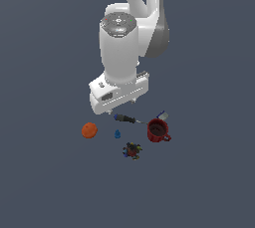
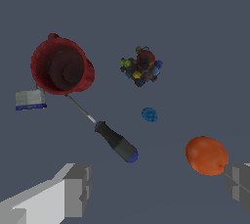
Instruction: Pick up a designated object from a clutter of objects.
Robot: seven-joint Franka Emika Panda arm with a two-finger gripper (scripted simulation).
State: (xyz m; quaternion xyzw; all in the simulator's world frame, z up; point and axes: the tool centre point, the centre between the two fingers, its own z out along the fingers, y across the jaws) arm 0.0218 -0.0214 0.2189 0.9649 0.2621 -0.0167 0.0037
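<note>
Lining up over the tiny blue piece before descending

In the exterior view the blue piece [image 1: 117, 134] lies low-centre on the tabletop [image 1: 45, 172], between the orange ball [image 1: 89, 130] and the red mug [image 1: 158, 131], just above the multicoloured lump [image 1: 132, 150]. The tool [image 2: 156, 189] hangs above the clutter, fingers [image 2: 75, 189] wide apart and holding nothing. My judgement: centre it squarely over the blue piece [image 2: 149, 115], then descend straight, keeping the fingers off the screwdriver [image 2: 111, 137] and ball [image 2: 206, 155], since so small a target slips easily.
</note>
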